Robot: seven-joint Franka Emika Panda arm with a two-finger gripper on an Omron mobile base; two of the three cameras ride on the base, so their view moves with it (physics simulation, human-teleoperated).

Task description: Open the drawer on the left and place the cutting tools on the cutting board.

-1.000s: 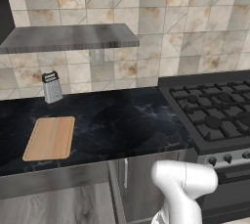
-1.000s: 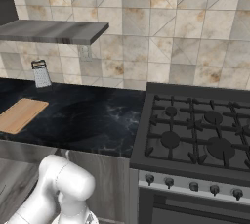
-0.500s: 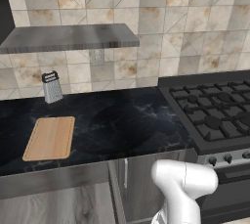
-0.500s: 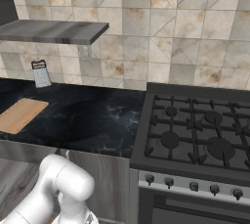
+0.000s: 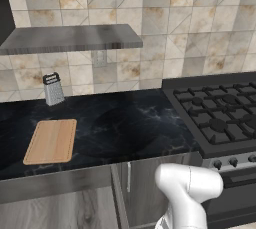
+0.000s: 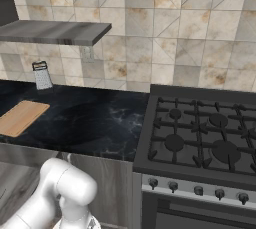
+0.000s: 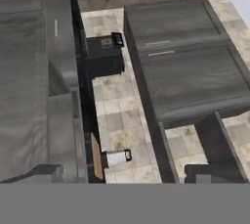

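Item: my fingers [image 7: 127, 173], spread wide, holding nothing. Cutting board [image 5: 50, 141]: bare, unmoved on the surface [image 5: 131, 129]. Drawer [image 5: 60, 210]: apparently shut as before. Change: none; task looks unstarted.

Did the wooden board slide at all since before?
No. The board lies at the same spot on the black counter, just as far below and left of the grater by the wall.

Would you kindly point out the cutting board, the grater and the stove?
cutting board [image 5: 51, 141], left base view, middle of its top.
grater [image 5: 52, 89], left base view, its metal face.
stove [image 6: 197, 140], right base view, its grates.
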